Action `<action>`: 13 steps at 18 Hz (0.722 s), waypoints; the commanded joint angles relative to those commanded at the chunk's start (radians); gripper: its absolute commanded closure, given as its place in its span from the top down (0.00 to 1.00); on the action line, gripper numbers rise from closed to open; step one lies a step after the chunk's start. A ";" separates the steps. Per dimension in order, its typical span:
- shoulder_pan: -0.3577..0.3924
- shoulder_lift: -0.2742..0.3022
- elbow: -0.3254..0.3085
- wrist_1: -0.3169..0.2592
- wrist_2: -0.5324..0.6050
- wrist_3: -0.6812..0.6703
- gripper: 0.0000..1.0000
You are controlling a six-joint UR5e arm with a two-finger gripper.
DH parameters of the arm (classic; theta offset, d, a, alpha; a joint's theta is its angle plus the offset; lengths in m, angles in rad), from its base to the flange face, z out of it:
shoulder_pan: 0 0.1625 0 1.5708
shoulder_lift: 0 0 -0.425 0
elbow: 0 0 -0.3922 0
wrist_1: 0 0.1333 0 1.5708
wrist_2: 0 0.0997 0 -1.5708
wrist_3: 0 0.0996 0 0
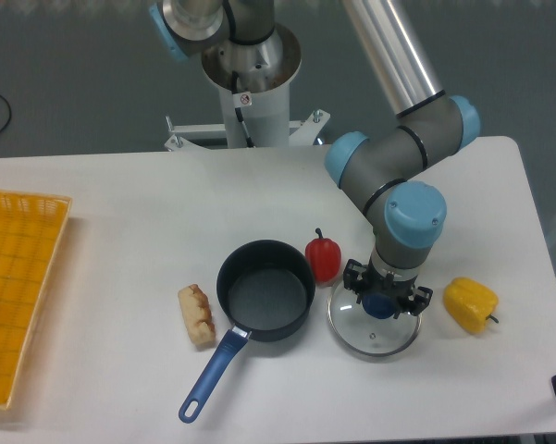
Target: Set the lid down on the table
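We grip the lid [373, 324] by its knob, fingers [353, 275] closed on it; we judge it best to lower it flat onto the surface [120, 203], between red pepper [323, 258] and yellow pepper [470, 302], then release

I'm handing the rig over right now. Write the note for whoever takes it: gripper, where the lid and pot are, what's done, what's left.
Gripper: down over the lid's blue knob; whether it is clamped cannot be told from this view.
Lid: off the saucepan, low over or on the table, between the red pepper and the yellow pepper; contact with the table unclear.
Done: lid removed and carried to the drop spot.
Left: confirm it rests flat, open the gripper, lift the arm away.
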 joint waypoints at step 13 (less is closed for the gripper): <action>-0.008 -0.008 0.000 0.000 0.003 0.000 0.59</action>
